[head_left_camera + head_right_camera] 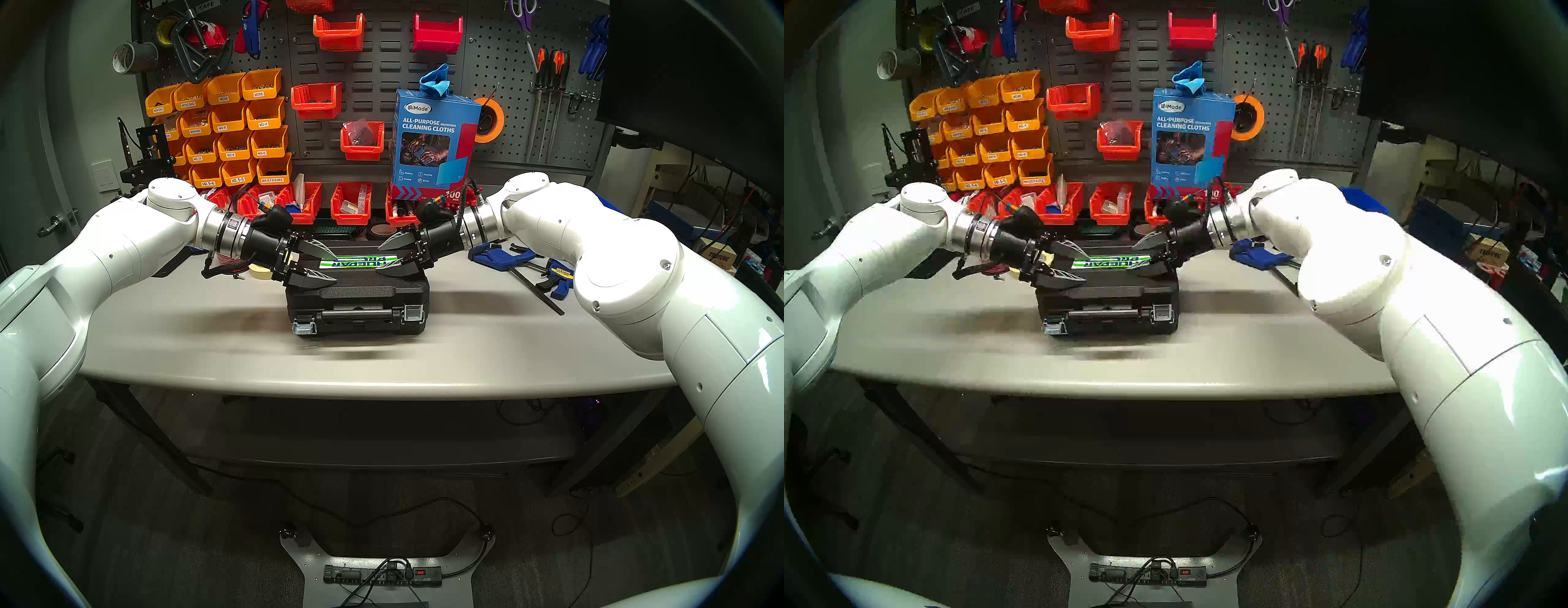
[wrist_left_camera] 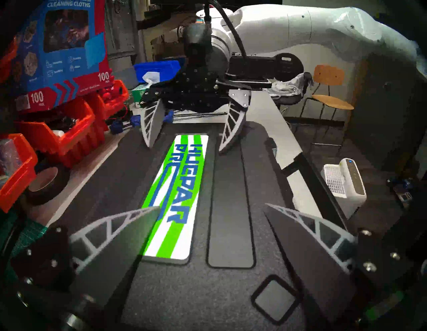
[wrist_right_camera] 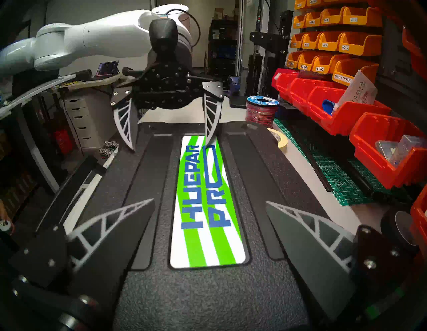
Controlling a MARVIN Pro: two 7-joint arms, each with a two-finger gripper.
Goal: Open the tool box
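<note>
Lid of my black textured plastic tool box [image 1: 358, 293] is down, box mid-bench; silver left latch [image 1: 303, 327] flipped, right latch [image 1: 414, 313] clasped. Left gripper [image 1: 322, 265] and right gripper [image 1: 392, 257] spread wide above lid, empty.

My own open left gripper [image 1: 326, 265] hides part of the near end of the black textured plastic tool box's striped label [image 1: 360, 263]. Whether my right gripper's [image 1: 388, 257] fingertips touch the lid, I cannot tell.
</note>
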